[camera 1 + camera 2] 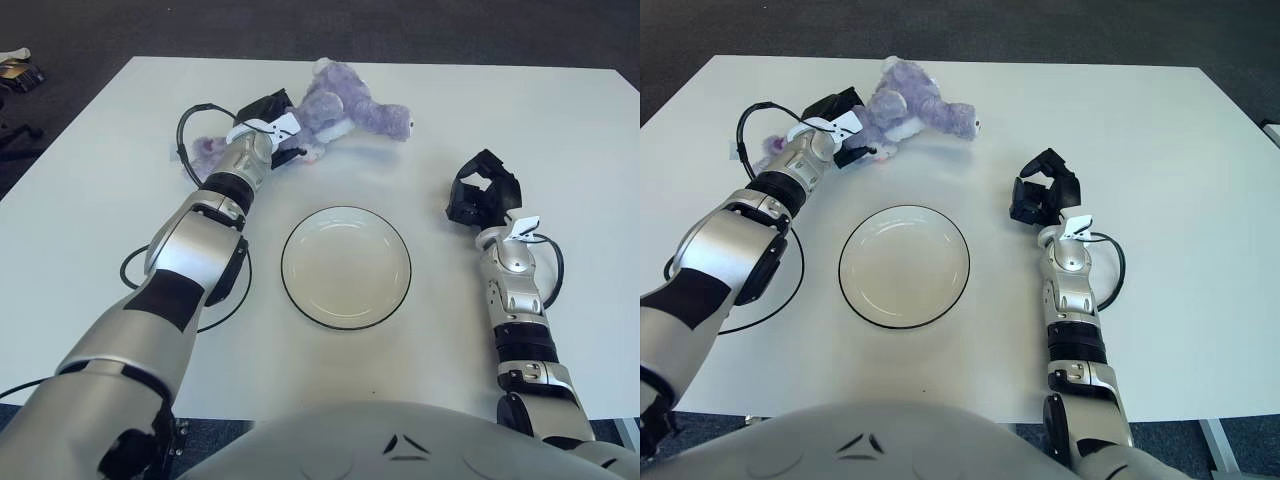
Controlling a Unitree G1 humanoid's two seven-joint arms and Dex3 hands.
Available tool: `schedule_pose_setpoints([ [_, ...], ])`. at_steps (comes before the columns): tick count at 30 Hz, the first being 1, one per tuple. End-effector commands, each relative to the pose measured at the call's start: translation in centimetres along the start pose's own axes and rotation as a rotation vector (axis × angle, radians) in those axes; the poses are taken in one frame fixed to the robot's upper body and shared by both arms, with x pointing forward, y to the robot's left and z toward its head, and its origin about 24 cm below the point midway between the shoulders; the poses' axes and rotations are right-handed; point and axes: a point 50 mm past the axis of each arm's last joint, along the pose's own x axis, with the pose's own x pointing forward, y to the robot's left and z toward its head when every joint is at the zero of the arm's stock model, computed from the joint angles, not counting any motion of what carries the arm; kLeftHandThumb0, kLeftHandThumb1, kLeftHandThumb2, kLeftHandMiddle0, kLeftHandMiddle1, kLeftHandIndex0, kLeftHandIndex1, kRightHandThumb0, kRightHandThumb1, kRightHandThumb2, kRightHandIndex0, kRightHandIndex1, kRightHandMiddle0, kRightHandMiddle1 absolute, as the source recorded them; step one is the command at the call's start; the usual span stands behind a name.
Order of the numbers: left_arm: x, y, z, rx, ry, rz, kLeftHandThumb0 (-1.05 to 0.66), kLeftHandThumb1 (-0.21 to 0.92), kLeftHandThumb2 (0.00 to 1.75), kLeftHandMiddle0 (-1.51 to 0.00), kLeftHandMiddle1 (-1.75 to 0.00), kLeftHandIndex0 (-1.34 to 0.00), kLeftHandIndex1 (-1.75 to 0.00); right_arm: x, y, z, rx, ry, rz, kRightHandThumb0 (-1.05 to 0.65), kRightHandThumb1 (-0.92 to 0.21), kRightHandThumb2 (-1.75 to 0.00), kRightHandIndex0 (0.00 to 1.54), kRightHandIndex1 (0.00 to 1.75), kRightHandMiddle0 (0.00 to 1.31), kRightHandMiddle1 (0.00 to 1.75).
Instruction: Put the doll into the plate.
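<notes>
while the fluffy purple plush doll [340, 106] lies at the far side of the white desk [560, 140], well beyond the round white plate with a dark rim [345, 266], the left hand [268, 128] has its fingers closed on the doll's near side. plate sits mid-desk, nothing in it. right hand [482, 195] is right of the plate, fingers curled, holding nothing.
</notes>
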Motion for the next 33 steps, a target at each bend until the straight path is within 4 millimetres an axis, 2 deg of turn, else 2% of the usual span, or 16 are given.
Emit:
schedule_pose_setpoints([
  [1,0.1,0.3,0.4,-0.010,-0.027,-0.008,0.00,-0.15,1.74,-1.05,-1.45,-0.76,-1.75,-1.3,0.0,-1.7,0.014,0.077,-0.007,-0.48,-0.32,-1.32,1.36,1.75,0.61,1.75],
  [21,0.3,1.9,2.0,-0.005,-0.129,-0.013,0.00,-0.13,1.75,-0.99,-1.55,-0.73,-1.75,-1.2,-0.1,-2.1,0.009,0.099,-0.010,-0.49,-0.30,-1.34,1.36,1.75,0.62,1.75],
  [33,0.2,3.7,3.3,0.057,-0.198,0.018,0.00,-0.12,1.75,-0.99,-1.56,-0.73,-1.75,-1.1,-0.2,-2.4,-0.005,0.117,-0.006,-0.48,-0.32,-1.31,1.36,1.75,0.61,1.75],
])
